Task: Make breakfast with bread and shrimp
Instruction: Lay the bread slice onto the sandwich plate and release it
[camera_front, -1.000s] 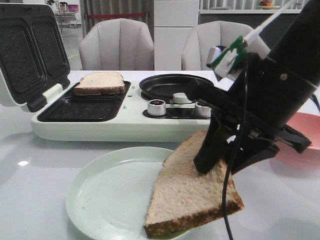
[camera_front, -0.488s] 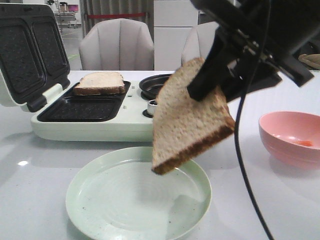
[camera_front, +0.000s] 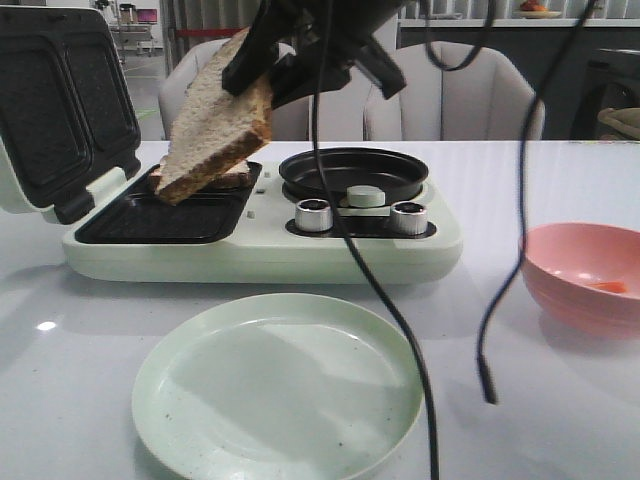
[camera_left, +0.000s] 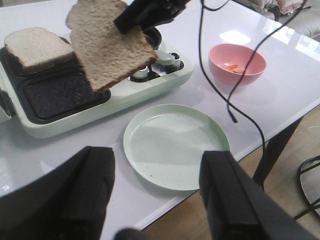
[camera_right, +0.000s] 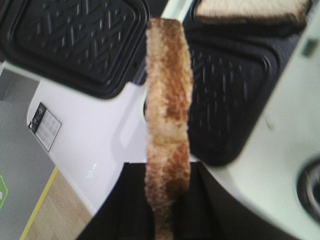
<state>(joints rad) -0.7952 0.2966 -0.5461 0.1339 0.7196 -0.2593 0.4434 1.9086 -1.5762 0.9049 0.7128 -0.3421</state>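
One bread slice clamped in right pincer, above empty grill pocket; lower flat, then let go. Left pincer apart.

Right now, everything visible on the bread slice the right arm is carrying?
The pale beige, square-ish bread slice with a dark brown crust hangs tilted in the air, clamped at its upper part by the black right gripper, jaws shut on it. It sits over the open white sandwich maker, above the empty front black grill well. It touches nothing else. The crumb looks coarse and speckled. In the right wrist view it shows edge-on, browned crust facing the camera.
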